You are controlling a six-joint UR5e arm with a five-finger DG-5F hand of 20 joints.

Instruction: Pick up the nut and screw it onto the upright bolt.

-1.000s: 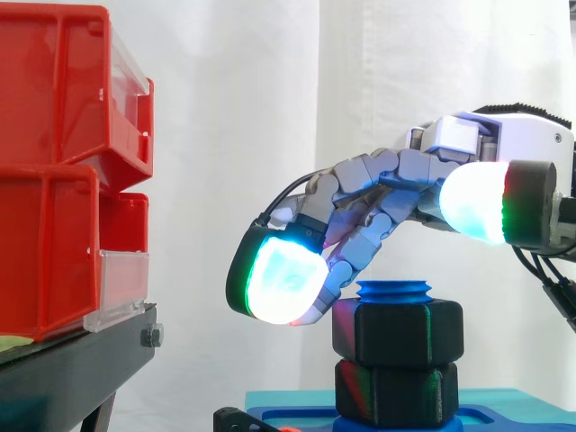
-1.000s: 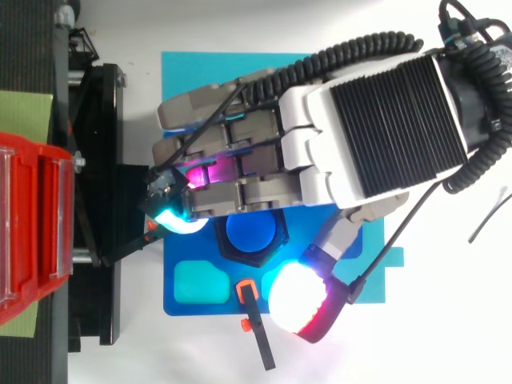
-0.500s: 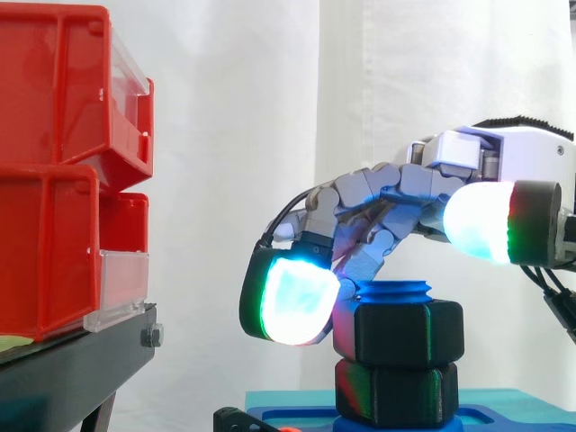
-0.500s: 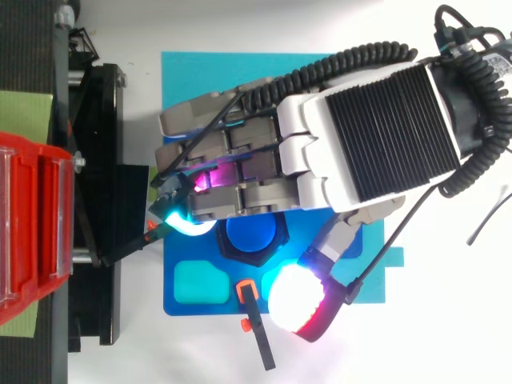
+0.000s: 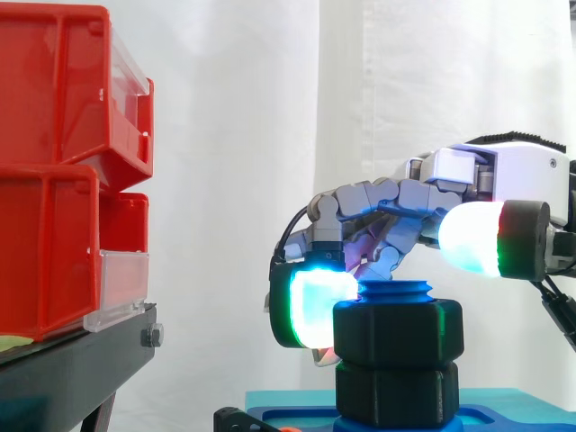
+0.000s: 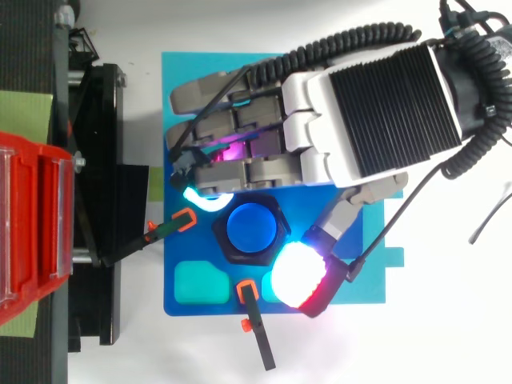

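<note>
Top view, robot hand (image 6: 352, 120) at nut (image 6: 223, 242) edge

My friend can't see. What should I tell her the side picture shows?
A robot hand reaches in from the right, over a black nut sitting on an upright blue bolt. Red bins stand at the left.

- The nut (image 5: 398, 332) is a chunky black hexagon. It sits level on the upright bolt, near its top.
- The bolt (image 5: 394, 292) is blue and stands upright. Its ribbed tip pokes out just above the nut, and from above I see its round top centred in the nut's hexagon.
- Directly under the nut, touching it, is a lower black hexagon (image 5: 396, 394). I can't tell whether it belongs to the bolt.
</note>
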